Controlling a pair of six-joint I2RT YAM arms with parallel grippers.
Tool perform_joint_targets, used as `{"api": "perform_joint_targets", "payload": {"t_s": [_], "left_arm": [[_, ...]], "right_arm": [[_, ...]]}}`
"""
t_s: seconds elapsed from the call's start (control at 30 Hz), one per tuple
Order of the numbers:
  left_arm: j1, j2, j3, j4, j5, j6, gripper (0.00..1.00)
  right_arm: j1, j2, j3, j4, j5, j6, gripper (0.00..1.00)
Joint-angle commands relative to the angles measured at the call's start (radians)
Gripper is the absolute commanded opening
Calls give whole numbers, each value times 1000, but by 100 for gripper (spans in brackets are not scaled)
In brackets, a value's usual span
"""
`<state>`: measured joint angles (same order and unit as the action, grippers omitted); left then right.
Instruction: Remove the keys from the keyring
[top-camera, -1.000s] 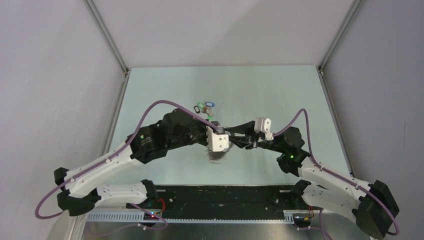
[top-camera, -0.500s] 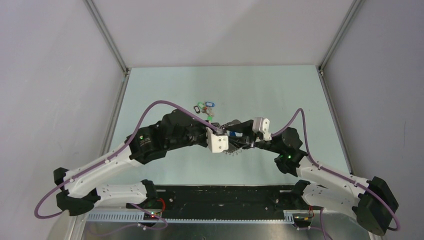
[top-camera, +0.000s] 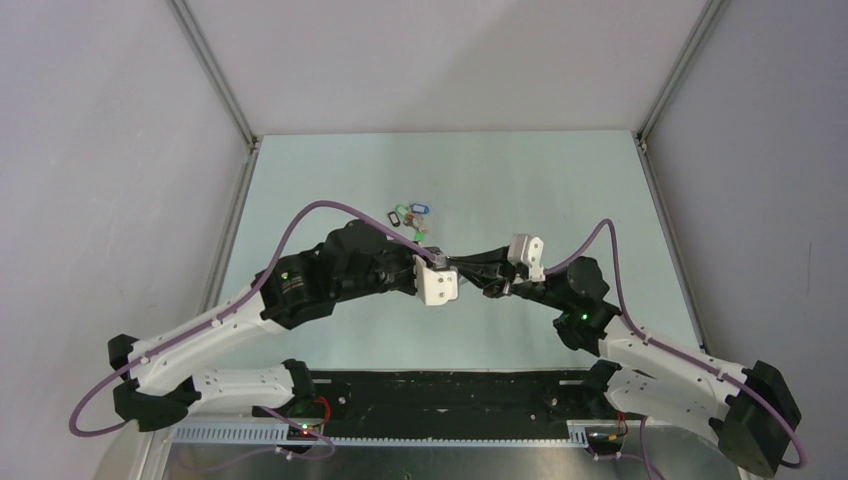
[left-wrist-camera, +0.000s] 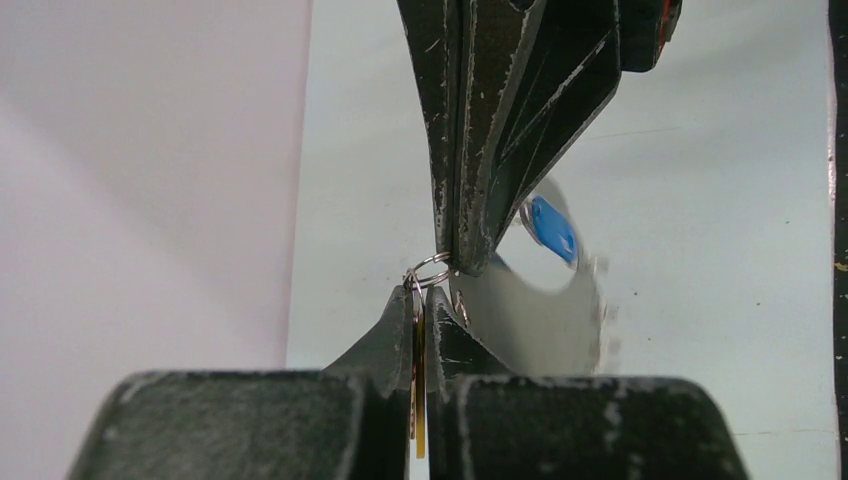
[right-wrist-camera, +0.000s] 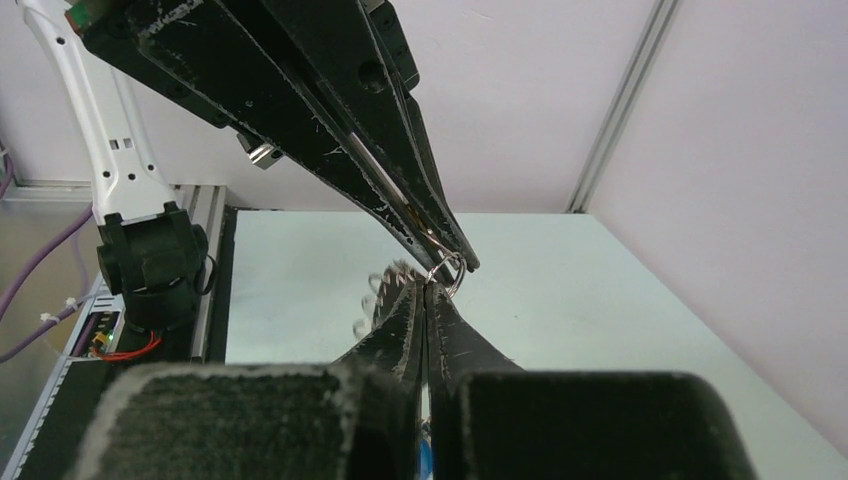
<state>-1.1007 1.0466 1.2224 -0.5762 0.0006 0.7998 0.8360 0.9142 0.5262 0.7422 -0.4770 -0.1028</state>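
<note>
My left gripper (left-wrist-camera: 420, 290) is shut on a key (left-wrist-camera: 416, 400) with a thin yellowish edge, and a small silvery ring (left-wrist-camera: 431, 271) sticks out above its tips. My right gripper (right-wrist-camera: 428, 291) is shut on the keyring (left-wrist-camera: 545, 320), which hangs blurred beside it, with a blue-tagged key (left-wrist-camera: 552, 228) on it. The keyring's fringe of small rings (right-wrist-camera: 385, 290) shows in the right wrist view. In the top view both grippers, left (top-camera: 458, 272) and right (top-camera: 476, 274), meet tip to tip above mid-table, and the loop is hidden under them.
A cluster of loose keys with green (top-camera: 402, 215) and blue (top-camera: 418, 209) tags lies on the table (top-camera: 560, 190) just behind the left arm. Grey walls and metal posts close in the table on three sides.
The keyring hung and swung below the left gripper before; now it is tucked under the grippers in the top view. The right gripper has shifted slightly back and up.
</note>
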Motion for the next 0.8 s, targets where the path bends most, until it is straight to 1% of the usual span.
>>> {"api": "perform_joint_targets", "payload": {"t_s": [0.0, 0.17, 0.3, 0.4, 0.53, 0.67, 0.77], "left_arm": [[-16, -31, -10, 47, 23, -46, 0], [-16, -29, -15, 49, 4, -99, 0], [-16, -14, -3, 44, -49, -151, 0], [-16, 6, 11, 33, -79, -187, 0], [-17, 55, 56, -5, -120, -276, 0], [-15, 128, 161, -98, -155, -432, 0], [-15, 184, 241, -228, -172, -508, 0]], "right_arm": [[-3, -42, 40, -40, 73, -36, 0], [-1, -66, 40, -72, 57, -64, 0], [1, -87, 40, -88, 42, -68, 0], [7, -101, 40, -106, 58, -84, 0], [29, -114, 40, -139, 94, -143, 0], [65, -117, 40, -174, 172, -218, 0], [99, -118, 41, -208, 246, -299, 0]]}}
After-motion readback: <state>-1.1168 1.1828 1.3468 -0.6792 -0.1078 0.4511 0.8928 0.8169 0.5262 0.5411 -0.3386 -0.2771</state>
